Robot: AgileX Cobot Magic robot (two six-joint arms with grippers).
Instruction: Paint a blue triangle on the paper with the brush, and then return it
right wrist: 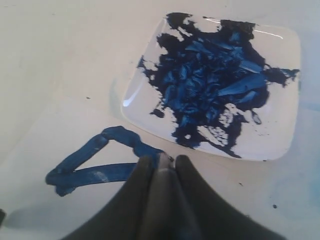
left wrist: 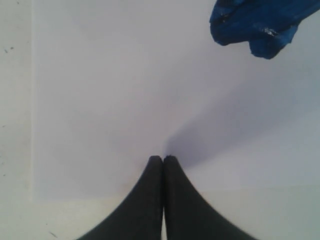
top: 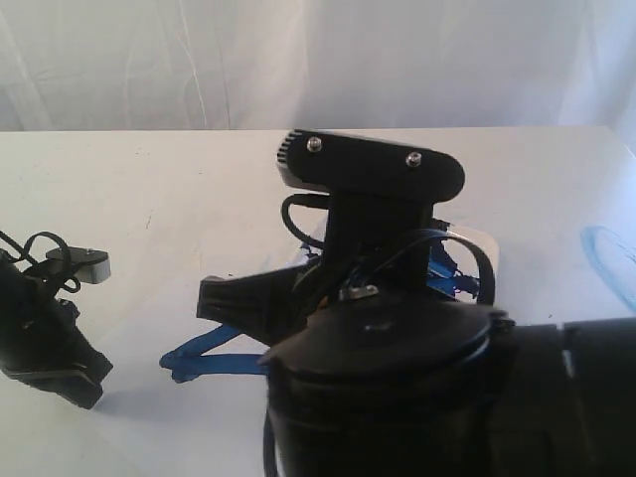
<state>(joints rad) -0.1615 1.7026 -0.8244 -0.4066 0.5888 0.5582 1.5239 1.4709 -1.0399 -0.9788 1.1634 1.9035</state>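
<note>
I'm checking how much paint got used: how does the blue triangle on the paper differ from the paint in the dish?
The blue triangle is an outline with bare paper inside; the paint blob is a ragged, filled mass. The triangle lies on the paper, the blob in the white dish. Both are dark blue.

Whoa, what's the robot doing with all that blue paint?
It's painting! The right gripper is pinched shut on what looks like the brush, held well above the blue triangle on the paper. One corner of the triangle is hidden behind that gripper. The white dish of blue paint sits beside it. The left gripper is shut and empty, with its tips down at the paper.
</note>
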